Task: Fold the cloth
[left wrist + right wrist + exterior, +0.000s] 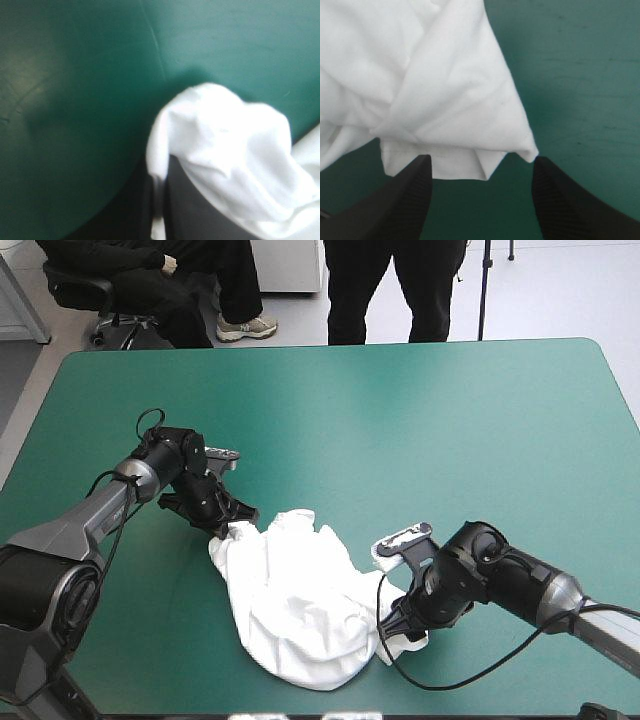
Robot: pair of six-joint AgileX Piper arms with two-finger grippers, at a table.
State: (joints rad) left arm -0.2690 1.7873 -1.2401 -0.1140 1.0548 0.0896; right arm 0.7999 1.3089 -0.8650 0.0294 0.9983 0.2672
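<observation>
Right gripper (481,167): nearest of all, at the near right end of the heap. It is released, its black fingers (405,200) standing apart.
Ahead of it: a hemmed corner of the T-shirt (300,605) lies just beyond and between the fingertips, ungripped.
Hidden: in the high view the right wrist covers its own fingertips.
T-shirt: a crumpled white heap on the teal-green table (420,420), close to the near edge and about midway across.
Long axis: slantwise, from the near right end by the right gripper to the far left tip.
Hard to make out: collar and sleeves are lost in the folds.
Left gripper (230,530): at the far left tip, clenched on the T-shirt. Cloth drapes over the fingers and hides their tips, with a thin white strip pinched between them.
</observation>
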